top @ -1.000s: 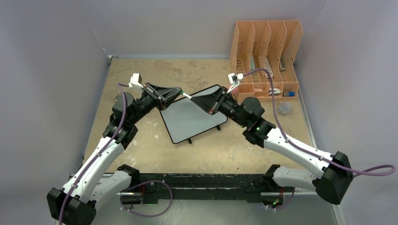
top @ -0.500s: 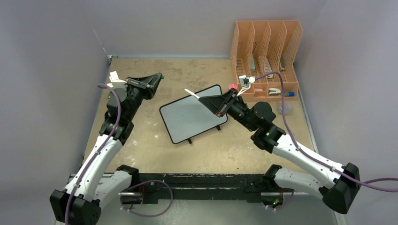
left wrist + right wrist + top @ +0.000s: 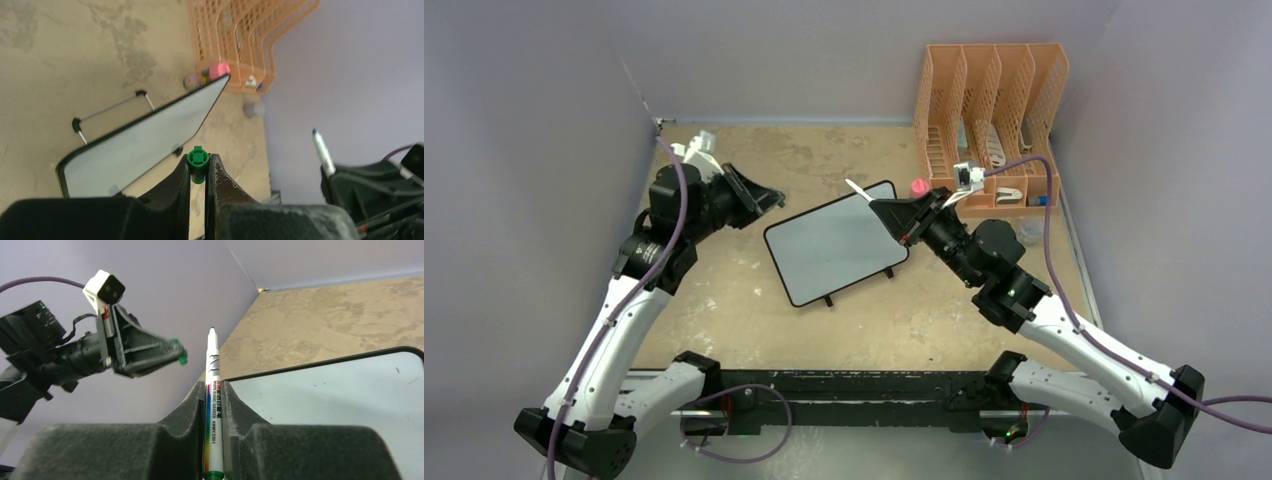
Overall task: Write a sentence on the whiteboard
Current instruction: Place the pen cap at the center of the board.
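The whiteboard (image 3: 834, 248) lies at the table's middle, black-framed and turned at an angle. Its white face is blank; no green sentence shows on it. My left gripper (image 3: 774, 198) hovers left of the board, shut on a small green marker cap (image 3: 198, 163). My right gripper (image 3: 882, 208) is above the board's far right corner, shut on a white whiteboard marker (image 3: 213, 405) whose bare tip (image 3: 850, 185) points up and left. The board also shows in the left wrist view (image 3: 145, 137) and the right wrist view (image 3: 345, 400), where the left gripper (image 3: 176, 355) holds the cap.
An orange file organizer (image 3: 989, 115) stands at the back right, with a pink-topped object (image 3: 917, 187) in front of it and a small clear container (image 3: 1029, 232) to its right. Grey walls close in the left, back and right sides.
The two grippers met at the marker, then parted. The left pulled away to the left with the green cap; the right drew back to the right with the uncapped marker.
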`<state>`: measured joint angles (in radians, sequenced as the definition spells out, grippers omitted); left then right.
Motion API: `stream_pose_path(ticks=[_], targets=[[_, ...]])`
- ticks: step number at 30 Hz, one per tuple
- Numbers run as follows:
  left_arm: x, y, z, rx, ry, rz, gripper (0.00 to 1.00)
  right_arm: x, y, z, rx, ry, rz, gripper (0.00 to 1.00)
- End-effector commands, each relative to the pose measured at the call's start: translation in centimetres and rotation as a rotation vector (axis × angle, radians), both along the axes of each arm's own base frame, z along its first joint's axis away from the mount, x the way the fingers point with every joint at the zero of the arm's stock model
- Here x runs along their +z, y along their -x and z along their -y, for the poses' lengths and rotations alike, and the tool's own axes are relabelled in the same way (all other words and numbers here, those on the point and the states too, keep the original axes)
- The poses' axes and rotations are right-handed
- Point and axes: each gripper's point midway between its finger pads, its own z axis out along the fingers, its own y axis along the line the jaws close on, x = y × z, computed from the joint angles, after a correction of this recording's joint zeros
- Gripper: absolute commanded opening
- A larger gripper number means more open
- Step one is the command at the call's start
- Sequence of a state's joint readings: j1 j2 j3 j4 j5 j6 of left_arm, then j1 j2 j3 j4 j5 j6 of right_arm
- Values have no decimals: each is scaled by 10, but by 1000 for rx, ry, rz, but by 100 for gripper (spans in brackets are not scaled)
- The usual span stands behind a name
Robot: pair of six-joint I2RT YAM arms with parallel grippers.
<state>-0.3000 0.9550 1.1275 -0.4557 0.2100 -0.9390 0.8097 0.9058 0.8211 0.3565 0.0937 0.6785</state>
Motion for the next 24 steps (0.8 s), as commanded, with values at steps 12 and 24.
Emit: stream_pose_path(ticks=[12,24], targets=[[-75,80,97,-466,-422,-36,0,26,-13,50,-243,-15,66,0],[-179,114,161,-633,-700,-85,0,16,-11,75,-335,12,36,0]])
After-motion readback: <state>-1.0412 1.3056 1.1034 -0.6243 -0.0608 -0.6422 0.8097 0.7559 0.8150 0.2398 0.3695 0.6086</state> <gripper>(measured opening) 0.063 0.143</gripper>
